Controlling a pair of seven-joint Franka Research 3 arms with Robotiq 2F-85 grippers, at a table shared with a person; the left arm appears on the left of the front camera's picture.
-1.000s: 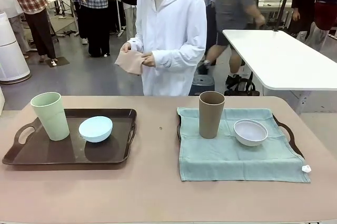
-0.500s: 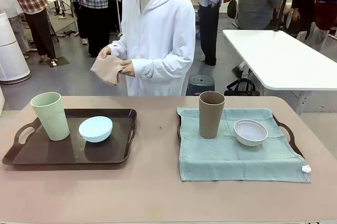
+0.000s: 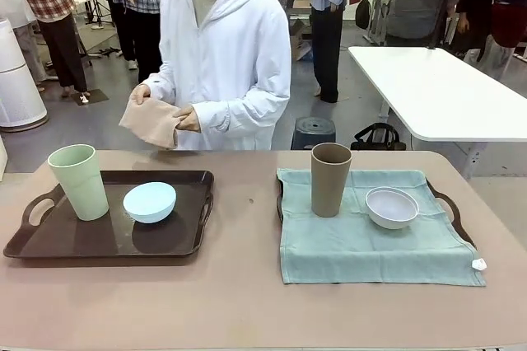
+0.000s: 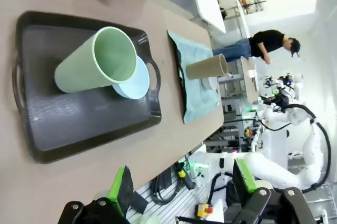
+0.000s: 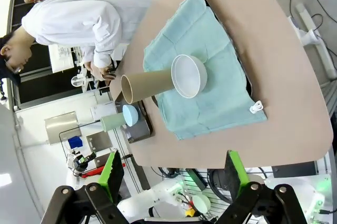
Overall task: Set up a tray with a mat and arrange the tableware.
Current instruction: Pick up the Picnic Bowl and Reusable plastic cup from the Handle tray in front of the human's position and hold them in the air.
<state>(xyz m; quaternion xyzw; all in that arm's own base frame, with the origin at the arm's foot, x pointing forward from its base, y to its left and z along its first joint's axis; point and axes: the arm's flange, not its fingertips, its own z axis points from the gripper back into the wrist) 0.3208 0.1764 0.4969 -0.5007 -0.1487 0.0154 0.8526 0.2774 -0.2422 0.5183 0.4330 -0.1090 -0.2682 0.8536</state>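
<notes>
I had the front camera facing across the table; both wrist cameras viewed it far beyond their fingers.

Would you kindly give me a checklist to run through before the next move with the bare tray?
1. Right tray covered by the teal mat, with the brown cup and white bowl on it: ok.
2. Left tray has a mat: not ok, it is bare.
3. Left tray free of tableware so a mat can go down: not ok, the pale green cup and light blue bowl stand on it.
4. Second mat at hand: ok, the person holds a folded beige cloth.
5. Left pincer and right pincer open, away from the trays: ok.
</notes>
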